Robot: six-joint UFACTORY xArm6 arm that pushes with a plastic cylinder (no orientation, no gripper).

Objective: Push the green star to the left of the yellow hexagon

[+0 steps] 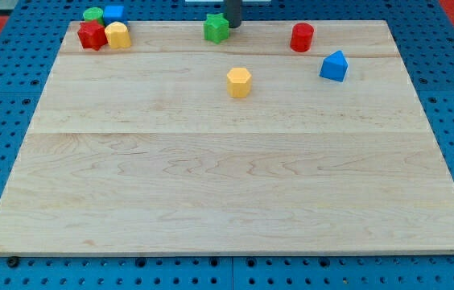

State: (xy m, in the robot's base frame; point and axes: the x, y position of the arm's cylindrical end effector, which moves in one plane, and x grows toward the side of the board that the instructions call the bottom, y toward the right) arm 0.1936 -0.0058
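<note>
The green star lies at the board's top edge, up and a little left of the yellow hexagon, which sits in the upper middle of the board. My tip is right against the star's right side; the dark rod rises out of the view's top.
A red cylinder and a blue block lie at the upper right. At the top left corner a red block, a yellow block, a green block and a blue block cluster together.
</note>
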